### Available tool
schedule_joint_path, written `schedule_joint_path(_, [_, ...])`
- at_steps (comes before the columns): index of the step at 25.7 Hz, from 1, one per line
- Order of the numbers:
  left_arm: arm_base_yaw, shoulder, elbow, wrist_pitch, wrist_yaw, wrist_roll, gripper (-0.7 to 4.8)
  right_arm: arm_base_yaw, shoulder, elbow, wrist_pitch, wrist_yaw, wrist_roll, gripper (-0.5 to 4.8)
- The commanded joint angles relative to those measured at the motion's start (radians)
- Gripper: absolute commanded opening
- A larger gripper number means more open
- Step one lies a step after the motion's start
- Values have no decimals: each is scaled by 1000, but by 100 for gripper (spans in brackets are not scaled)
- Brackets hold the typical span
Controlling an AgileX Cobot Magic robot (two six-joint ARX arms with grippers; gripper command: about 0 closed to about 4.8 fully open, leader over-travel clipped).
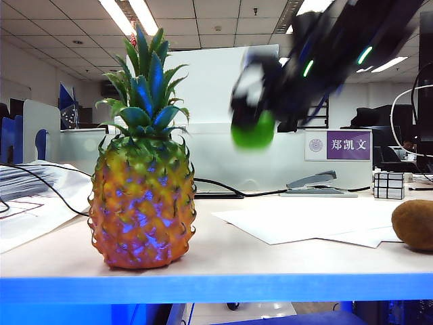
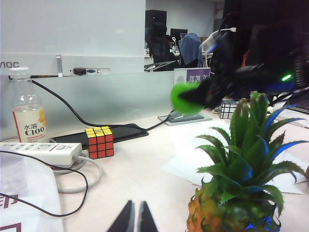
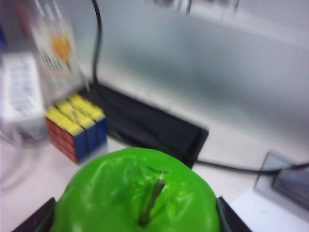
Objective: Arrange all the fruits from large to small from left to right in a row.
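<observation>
The pineapple stands upright at the table's left front, and its green crown fills part of the left wrist view. My right gripper hangs blurred in the air right of the pineapple, shut on the green apple. In the right wrist view the apple sits stem-up between the two dark fingers. The brown kiwi lies at the table's right edge. My left gripper is high over the table beside the pineapple, shut and holding nothing.
A coloured Rubik's cube, a drink bottle and a white power strip with cables sit behind the left gripper. A silver mirror cube, a stapler and loose paper sheets lie at the right.
</observation>
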Motion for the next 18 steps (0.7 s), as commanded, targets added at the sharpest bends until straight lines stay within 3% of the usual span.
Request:
schedule_joint_path(1, [1, -2, 1, 18, -3, 3, 25, 17, -199, -146, 14, -11, 26, -1])
schedule_joint_path(4, [1, -2, 1, 26, -2, 0, 25, 72, -399, -301, 15, 6, 50, -1])
schedule_joint_path(8, [1, -2, 1, 24, -1, 0, 25, 192, -533, -477, 16, 167, 35, -1])
schedule_joint_path(10, [1, -2, 1, 24, 16, -2, 25, 267, -548, -558, 39, 288, -8, -1])
schedule_joint_path(14, [1, -2, 1, 24, 25, -2, 25, 365, -550, -678, 120, 367, 5, -1])
schedule_joint_path(18, [1, -2, 1, 24, 25, -3, 25, 426, -550, -757, 172, 512, 22, -1])
